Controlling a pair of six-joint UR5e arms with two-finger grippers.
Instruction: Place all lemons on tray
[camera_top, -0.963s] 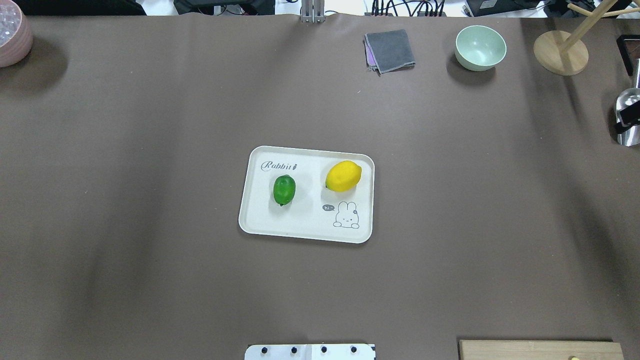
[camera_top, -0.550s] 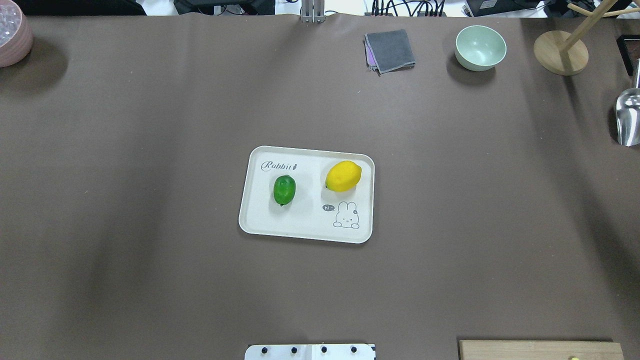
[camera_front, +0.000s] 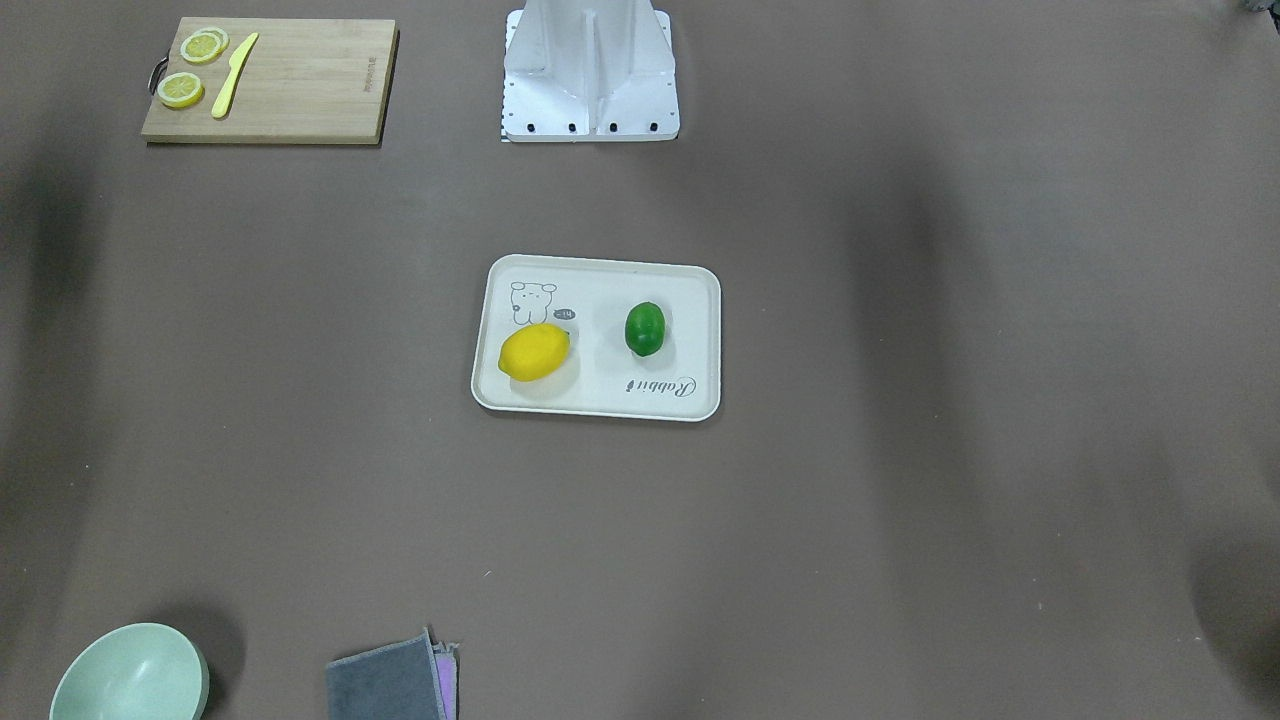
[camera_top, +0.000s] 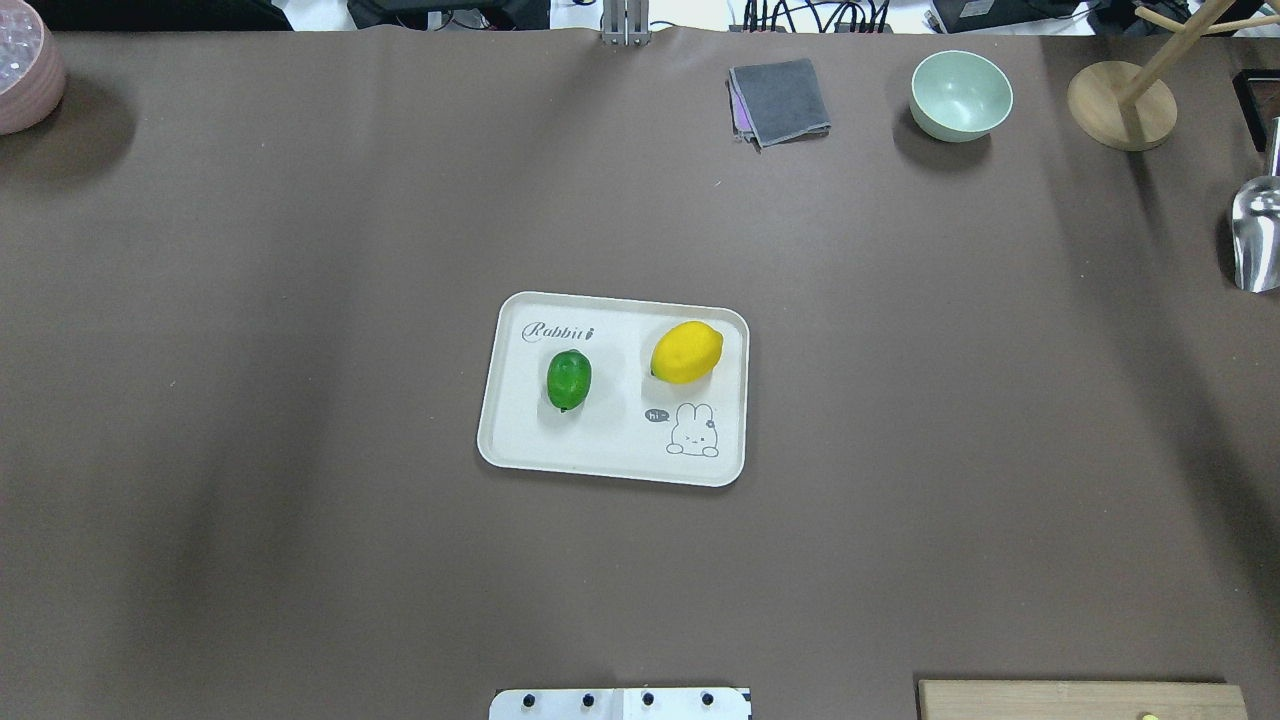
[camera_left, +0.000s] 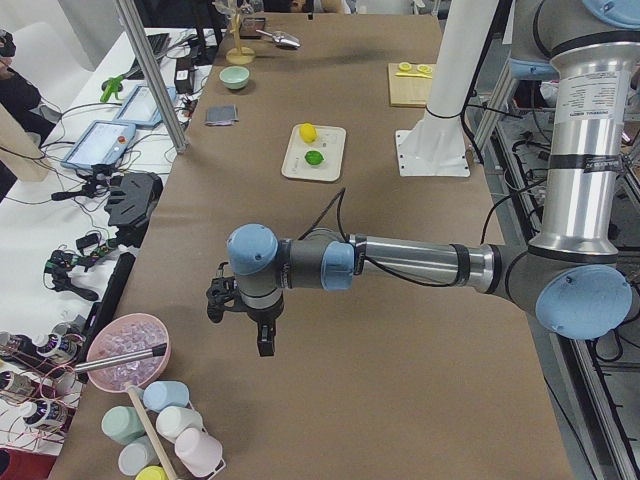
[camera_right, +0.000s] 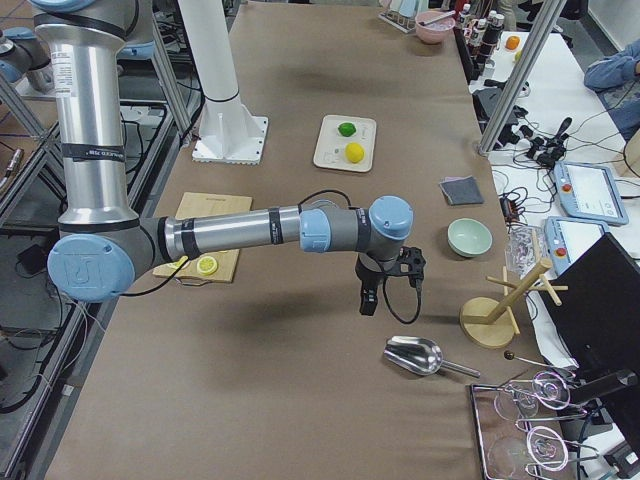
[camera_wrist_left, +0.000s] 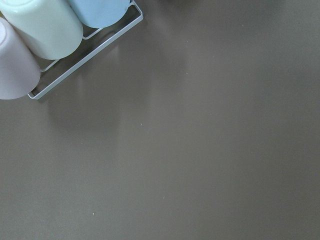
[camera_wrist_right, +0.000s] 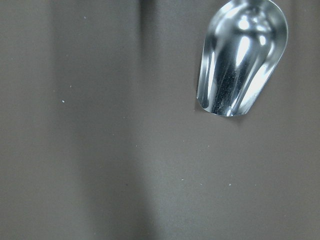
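Both the yellow lemon (camera_top: 686, 352) and green lemon (camera_top: 568, 379) sit on the tray (camera_top: 520, 440), while my left gripper (camera_left: 250, 325) and right gripper (camera_right: 372, 295) hover far off, can't tell if they're open.

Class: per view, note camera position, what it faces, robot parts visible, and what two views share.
Front-facing: opposite robot, down on tray; base.
Overhead: above table, same tray; base edge.
Exterior left: table end; left arm.
Exterior right: other end; right arm.
Left wrist: above cups; nothing.
Right wrist: above scoop; nothing.
Shared: first two show yellow lemon, green lemon.
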